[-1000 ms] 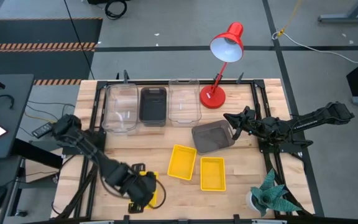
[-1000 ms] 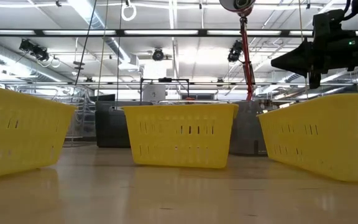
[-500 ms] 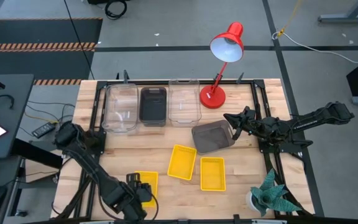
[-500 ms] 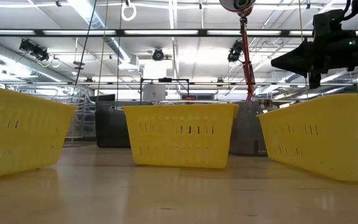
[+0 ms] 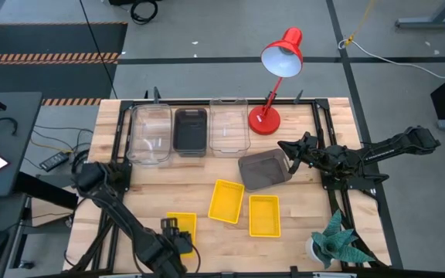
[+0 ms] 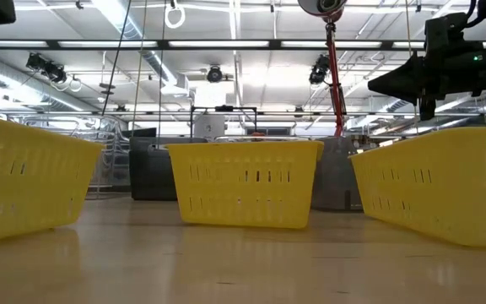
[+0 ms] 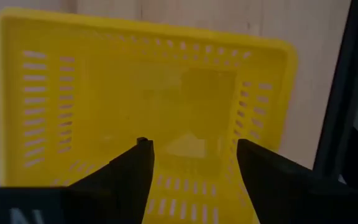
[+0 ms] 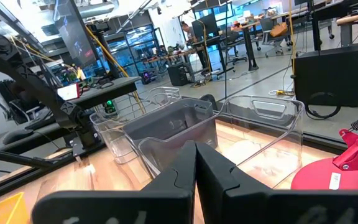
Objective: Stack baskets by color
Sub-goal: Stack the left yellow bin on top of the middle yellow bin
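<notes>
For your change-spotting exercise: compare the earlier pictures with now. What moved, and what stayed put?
The left claw let go of the yellow basket and now hovers over it, open. The right claw, shut, and the other baskets stayed put.

Grey floor point(image 5: 207, 73) around the wooden table point(image 5: 300, 208); ceiling strip lights point(image 6: 243, 44) glow.

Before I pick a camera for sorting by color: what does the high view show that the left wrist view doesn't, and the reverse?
Only the high view: two clear baskets, two grey ones, the red lamp, the right gripper. Only the left wrist view: the slots in one basket's side walls. Both: that yellow basket under the open left gripper.
</notes>
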Controlling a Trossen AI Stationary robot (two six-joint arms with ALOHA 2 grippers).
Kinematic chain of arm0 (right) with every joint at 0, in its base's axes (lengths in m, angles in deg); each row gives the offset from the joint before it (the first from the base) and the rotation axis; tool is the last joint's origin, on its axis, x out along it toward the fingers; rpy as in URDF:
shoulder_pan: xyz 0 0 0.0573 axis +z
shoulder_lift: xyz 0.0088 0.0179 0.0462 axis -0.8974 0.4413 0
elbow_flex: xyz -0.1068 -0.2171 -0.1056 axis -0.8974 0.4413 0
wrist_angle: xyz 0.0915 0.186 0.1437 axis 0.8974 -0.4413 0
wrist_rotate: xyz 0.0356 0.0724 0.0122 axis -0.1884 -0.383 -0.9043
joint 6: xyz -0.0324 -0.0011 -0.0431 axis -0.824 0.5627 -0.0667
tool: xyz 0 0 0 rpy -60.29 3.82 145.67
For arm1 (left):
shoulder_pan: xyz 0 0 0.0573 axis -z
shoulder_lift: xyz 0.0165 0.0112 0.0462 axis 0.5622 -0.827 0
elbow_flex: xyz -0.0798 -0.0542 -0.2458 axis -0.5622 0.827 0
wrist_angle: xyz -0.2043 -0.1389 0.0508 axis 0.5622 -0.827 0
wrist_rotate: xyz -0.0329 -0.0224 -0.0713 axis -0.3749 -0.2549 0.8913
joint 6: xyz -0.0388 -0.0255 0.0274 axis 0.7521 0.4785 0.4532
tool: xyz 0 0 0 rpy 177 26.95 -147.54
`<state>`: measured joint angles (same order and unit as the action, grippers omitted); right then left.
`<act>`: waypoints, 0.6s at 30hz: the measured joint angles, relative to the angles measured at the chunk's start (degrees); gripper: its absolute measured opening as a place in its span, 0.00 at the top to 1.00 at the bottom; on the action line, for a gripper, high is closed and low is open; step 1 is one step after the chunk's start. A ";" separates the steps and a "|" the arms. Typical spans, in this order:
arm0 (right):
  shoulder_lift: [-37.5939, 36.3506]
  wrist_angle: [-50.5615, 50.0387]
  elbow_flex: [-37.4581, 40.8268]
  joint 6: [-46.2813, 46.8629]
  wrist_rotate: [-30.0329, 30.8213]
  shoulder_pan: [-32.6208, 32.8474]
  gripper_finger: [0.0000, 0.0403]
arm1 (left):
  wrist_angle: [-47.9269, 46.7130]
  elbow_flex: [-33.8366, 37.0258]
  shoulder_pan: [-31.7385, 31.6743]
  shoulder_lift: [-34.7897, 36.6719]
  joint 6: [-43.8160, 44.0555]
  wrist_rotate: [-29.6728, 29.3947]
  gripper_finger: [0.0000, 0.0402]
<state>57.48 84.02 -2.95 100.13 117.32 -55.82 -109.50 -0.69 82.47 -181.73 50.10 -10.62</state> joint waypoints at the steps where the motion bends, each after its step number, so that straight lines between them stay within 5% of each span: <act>1: 0.00 0.00 -0.01 -0.01 0.01 0.00 0.97 | 0.39 0.00 0.01 -0.40 0.03 0.10 0.41; 18: 0.00 0.01 0.00 -0.01 0.00 0.00 0.97 | 1.91 -3.34 -0.26 3.51 -0.25 5.38 0.51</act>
<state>57.48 84.03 -2.95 100.12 117.32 -55.82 -107.58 -4.04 82.21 -178.22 49.85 -5.24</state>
